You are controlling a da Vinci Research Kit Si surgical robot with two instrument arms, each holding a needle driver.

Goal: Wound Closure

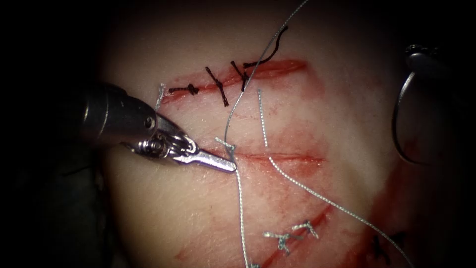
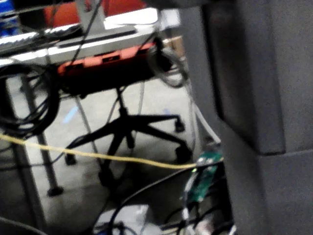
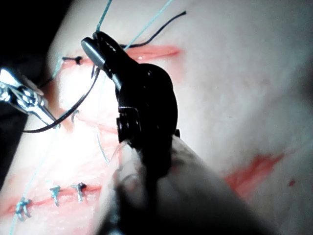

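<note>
My left tool (image 1: 229, 165) reaches in from the left, jaws shut on the grey thread (image 1: 240, 198) at the left end of the middle cut (image 1: 287, 158). A small knot (image 1: 225, 144) sits just above its tip. From there the thread rises past the upper cut and leaves at the top. My right tool (image 1: 420, 57) hovers off the tissue's right edge, shut on the curved needle (image 1: 395, 124) near one end. The needle hangs free, outside the tissue. In the right wrist view the right tool (image 3: 95, 46) grips the needle (image 3: 73, 110), with the left tool (image 3: 29, 100) beyond.
The upper cut (image 1: 277, 67) carries three black stitches with a loose black tail. The lower cut (image 1: 297, 231) has grey knotted stitches. A second grey strand (image 1: 317, 196) runs from above the middle cut toward the lower right. Red fluid stains the tissue (image 1: 347, 124) around the cuts.
</note>
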